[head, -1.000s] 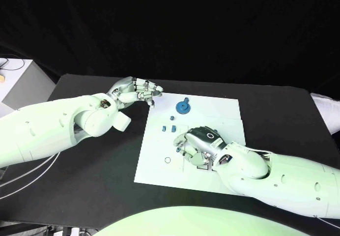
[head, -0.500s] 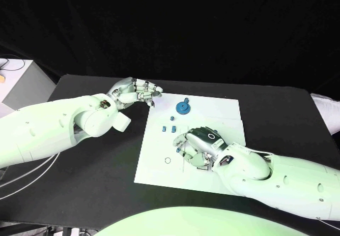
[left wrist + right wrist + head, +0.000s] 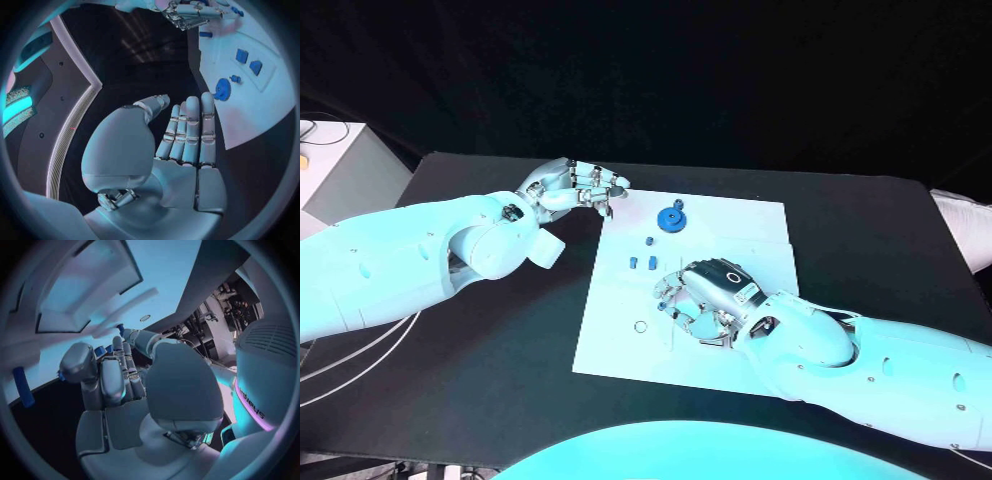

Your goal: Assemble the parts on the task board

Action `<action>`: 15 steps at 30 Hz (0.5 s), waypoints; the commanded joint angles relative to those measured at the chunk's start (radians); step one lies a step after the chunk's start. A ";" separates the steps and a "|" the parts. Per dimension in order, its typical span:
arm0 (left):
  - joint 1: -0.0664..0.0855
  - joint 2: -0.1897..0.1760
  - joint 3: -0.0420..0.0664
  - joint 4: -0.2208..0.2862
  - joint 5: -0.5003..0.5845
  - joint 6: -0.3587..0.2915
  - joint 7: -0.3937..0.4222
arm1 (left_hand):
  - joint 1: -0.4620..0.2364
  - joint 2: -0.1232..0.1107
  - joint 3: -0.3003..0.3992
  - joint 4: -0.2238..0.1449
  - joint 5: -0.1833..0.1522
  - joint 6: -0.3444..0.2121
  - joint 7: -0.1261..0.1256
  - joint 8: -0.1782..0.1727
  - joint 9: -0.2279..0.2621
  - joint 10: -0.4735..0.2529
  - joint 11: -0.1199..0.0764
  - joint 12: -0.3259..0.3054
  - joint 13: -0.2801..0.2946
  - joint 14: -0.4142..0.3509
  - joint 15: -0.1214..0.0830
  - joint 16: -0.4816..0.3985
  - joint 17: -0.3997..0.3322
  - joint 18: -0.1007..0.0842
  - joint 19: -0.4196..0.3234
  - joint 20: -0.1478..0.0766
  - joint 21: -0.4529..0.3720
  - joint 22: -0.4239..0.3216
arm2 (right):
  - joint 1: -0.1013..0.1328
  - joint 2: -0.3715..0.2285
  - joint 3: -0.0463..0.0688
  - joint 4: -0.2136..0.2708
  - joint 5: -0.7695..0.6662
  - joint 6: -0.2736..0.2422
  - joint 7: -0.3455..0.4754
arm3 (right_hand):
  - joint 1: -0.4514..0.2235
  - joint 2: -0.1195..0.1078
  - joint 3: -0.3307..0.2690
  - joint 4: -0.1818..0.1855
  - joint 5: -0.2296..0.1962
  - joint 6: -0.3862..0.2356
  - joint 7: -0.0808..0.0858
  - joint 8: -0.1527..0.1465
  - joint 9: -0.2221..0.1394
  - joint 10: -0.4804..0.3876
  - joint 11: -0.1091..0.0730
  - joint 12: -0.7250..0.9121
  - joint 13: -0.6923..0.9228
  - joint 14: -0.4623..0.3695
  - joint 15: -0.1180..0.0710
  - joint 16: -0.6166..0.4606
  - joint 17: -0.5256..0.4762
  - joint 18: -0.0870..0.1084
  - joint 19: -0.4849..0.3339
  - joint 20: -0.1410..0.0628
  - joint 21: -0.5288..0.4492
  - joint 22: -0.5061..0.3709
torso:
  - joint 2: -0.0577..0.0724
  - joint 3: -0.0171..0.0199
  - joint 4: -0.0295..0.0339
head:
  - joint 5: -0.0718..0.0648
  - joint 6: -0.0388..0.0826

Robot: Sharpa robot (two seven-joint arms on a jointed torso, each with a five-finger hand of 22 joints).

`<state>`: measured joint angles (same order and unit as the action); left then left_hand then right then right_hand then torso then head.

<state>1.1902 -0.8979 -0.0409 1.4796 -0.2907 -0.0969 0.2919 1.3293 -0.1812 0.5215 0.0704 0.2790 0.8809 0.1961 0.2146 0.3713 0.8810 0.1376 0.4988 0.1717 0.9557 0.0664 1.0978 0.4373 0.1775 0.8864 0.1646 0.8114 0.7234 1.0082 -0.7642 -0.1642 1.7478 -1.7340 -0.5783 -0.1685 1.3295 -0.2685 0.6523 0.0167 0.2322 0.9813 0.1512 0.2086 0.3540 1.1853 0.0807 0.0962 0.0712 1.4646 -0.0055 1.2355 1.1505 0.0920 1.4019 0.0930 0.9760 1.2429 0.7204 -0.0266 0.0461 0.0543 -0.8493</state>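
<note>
The white task board (image 3: 747, 225) lies in the middle of the black table. On it are a blue gear (image 3: 674, 218) near the far edge and small blue parts (image 3: 642, 262) below it. My right hand (image 3: 705, 297) hovers low over the board's middle with its fingers curled down, a small blue part showing between thumb and finger tips. In the right wrist view small blue parts (image 3: 100, 351) show past the fingers (image 3: 119, 375). My left hand (image 3: 573, 185) hangs at the board's far left corner, fingers straight and holding nothing (image 3: 187, 135). The left wrist view also shows the gear (image 3: 222, 89).
A small ring (image 3: 640, 325) lies on the board's near left part. A dark square slot (image 3: 713, 343) peeks out just under my right hand. A pale box (image 3: 336, 165) stands off the table's far left corner.
My right hand has risen slightly over the dark slot, covering more of it. The left hand and the parts stay where they were.
</note>
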 commanded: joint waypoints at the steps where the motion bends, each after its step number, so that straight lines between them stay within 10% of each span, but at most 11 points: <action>1: 0.000 0.001 0.001 0.001 0.006 0.015 0.003 | 0.009 0.001 -0.006 0.003 0.002 -0.003 -0.001 0.005 0.001 -0.009 0.000 0.006 -0.001 -0.006 0.002 -0.006 -0.001 0.006 0.004 -0.001 -0.007 -0.002 | -0.001 0.000 0.000 0.002 0.010 0.016 0.009 | 0.011 0.000 -0.001 -0.005 0.004 0.004 -0.003 -0.003 0.002 0.008 0.002 0.006 0.001 0.015 0.000 0.003 -0.001 0.017 0.004 -0.002 0.005 0.000 | 0.000 -0.0006 0.0003 | -0.004 0.000; 15: -0.001 0.001 0.000 0.001 0.006 0.015 0.002 | 0.010 0.002 -0.008 0.005 0.002 -0.004 -0.001 0.005 0.001 -0.012 0.000 0.005 -0.002 -0.007 0.002 -0.007 -0.002 0.006 0.006 0.000 -0.010 -0.004 | 0.014 -0.036 0.002 0.023 0.022 -0.051 -0.007 | 0.009 -0.006 -0.001 -0.006 0.006 0.003 0.001 -0.008 0.002 -0.019 0.009 -0.007 -0.005 0.008 0.004 -0.008 -0.018 0.020 -0.003 -0.001 -0.020 -0.011 | -0.001 -0.0014 0.0003 | -0.015 0.010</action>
<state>1.1898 -0.8983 -0.0410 1.4787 -0.2907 -0.0965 0.2897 1.3293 -0.1812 0.5174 0.0745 0.2790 0.8809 0.1961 0.2145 0.3712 0.8737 0.1377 0.4988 0.1702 0.9557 0.0664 1.0978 0.4362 0.1775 0.8863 0.1646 0.8044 0.7200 1.0165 -0.7944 -0.1641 1.7661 -1.7203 -0.6010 -0.1725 1.3334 -0.2725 0.6523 0.0166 0.2322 0.9814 0.1512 0.2046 0.3540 1.1751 0.0908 0.0938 0.0671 1.4646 -0.0055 1.2298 1.1321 0.0921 1.4019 0.0931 0.9571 1.2304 0.7199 -0.0272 0.0466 0.0441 -0.8423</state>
